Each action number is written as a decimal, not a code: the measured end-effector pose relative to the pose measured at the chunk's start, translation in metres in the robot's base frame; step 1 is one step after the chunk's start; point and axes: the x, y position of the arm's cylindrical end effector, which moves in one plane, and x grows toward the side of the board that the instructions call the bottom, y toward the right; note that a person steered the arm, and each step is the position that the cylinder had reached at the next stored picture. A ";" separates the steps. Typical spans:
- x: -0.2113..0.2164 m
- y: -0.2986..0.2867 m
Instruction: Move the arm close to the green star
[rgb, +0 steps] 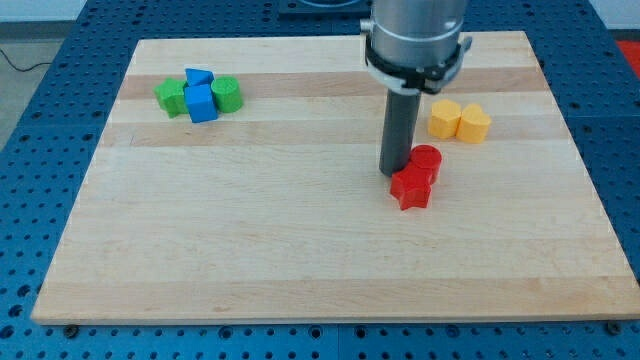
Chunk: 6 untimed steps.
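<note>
My tip (396, 172) touches the red star (411, 187); the green star (171, 97) lies well apart at ten o'clock. A bare rod, no jaws.

Light wooden board (300, 250) on blue perforated bench (40, 120). Upper left cluster, touching: green star (171, 97), blue cube (202, 103), blue block (198, 77) behind, green cylinder (227, 93). Right: two yellow blocks (459, 120) side by side. Centre-right: red star (411, 187) touching red cylinder (427, 160).
</note>
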 end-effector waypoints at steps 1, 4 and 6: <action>0.001 -0.001; -0.029 -0.049; -0.016 -0.076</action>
